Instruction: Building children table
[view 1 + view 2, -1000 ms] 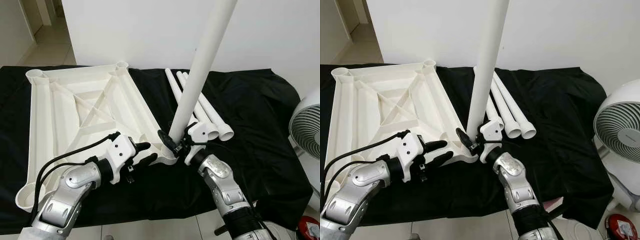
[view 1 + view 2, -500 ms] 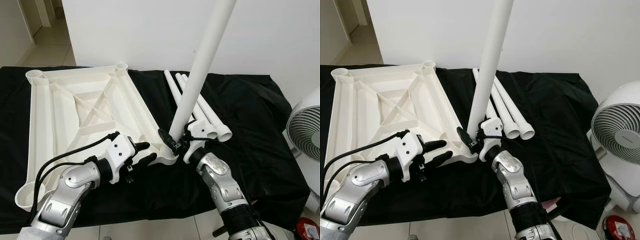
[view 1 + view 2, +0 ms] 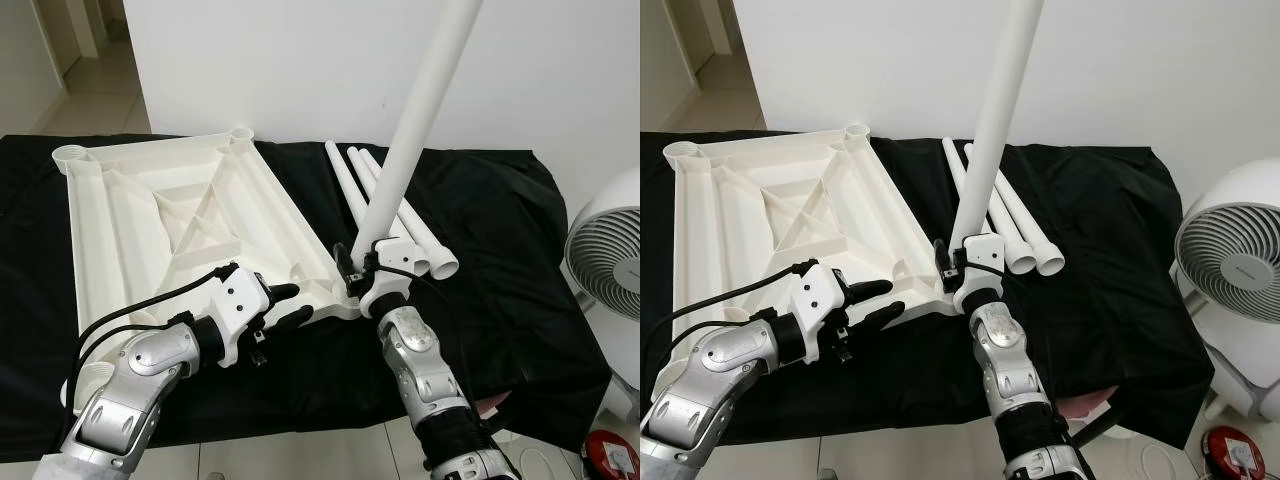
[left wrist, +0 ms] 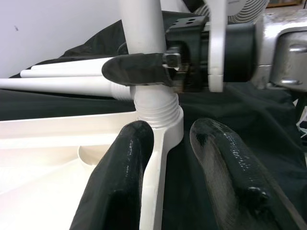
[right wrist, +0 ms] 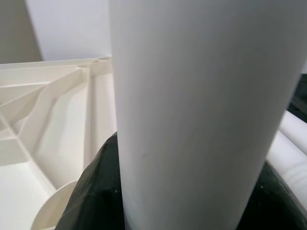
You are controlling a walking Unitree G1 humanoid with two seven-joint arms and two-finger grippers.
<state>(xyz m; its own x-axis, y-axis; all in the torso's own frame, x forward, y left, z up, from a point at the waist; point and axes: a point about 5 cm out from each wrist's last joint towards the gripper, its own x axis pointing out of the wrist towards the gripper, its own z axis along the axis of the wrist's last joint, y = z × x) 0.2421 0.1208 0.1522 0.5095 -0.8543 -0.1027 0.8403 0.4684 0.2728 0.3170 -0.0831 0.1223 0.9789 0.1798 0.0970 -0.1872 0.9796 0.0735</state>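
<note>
- Left eye view: you have the right gripper [image 3: 356, 277] clamped on the base of a white table leg [image 3: 412, 125], which stands in the near right corner socket of the upturned tabletop [image 3: 170, 230] on the black cloth [image 3: 500, 250]. The leg's long axis rises from the socket and leans up and away to the right, not square to the top. Bring it upright before you twist, I judge, or the thread may cross.
- Right eye view: your left gripper [image 3: 872, 302] sits at the tabletop's near edge just left of that socket, fingers spread a little apart. Three spare legs [image 3: 1025, 235] lie side by side on the cloth beyond, long axes running away from you. A white fan [image 3: 1230, 262] stands at the right.
- Left wrist view: one left finger [image 4: 122, 172] hangs above the tabletop's rim, the other above the cloth outside it; they straddle the edge, not pinching. The threaded collar [image 4: 156, 108] shows above the socket, so the leg looks not fully seated.
- Right wrist view: the leg is held tight between the black fingers [image 5: 91, 196].
</note>
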